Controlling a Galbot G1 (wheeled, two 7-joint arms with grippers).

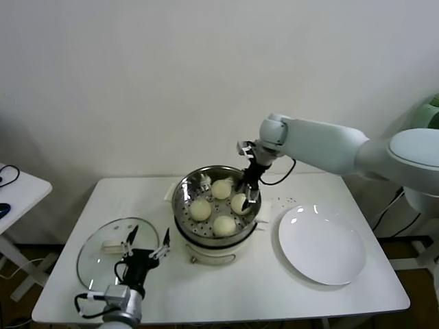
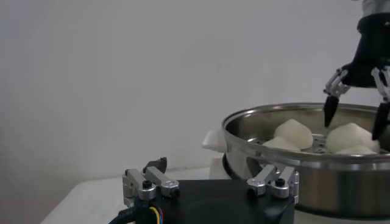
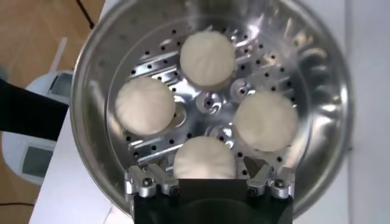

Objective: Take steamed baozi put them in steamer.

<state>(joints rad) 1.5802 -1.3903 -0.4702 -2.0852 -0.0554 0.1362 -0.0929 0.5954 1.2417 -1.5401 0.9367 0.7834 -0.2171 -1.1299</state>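
Table first: white, carrying the steamer at its middle, an empty white plate to the robot's right of it and a glass lid to the left. All four steamed baozi sit in the steel basket, spaced around its centre and apparently not touching, so the loading looks done.

The right gripper hangs over the basket's right side with its fingers spread wide on either side of the nearest bun, gripping nothing (the left wrist view shows both dark fingertips clear of the dough). The sound way to finish, in my judgement, is a straight lift with the fingers kept apart, so a tip cannot drag the soft bun or catch the rim.

The left gripper waits near the lid, open and empty.
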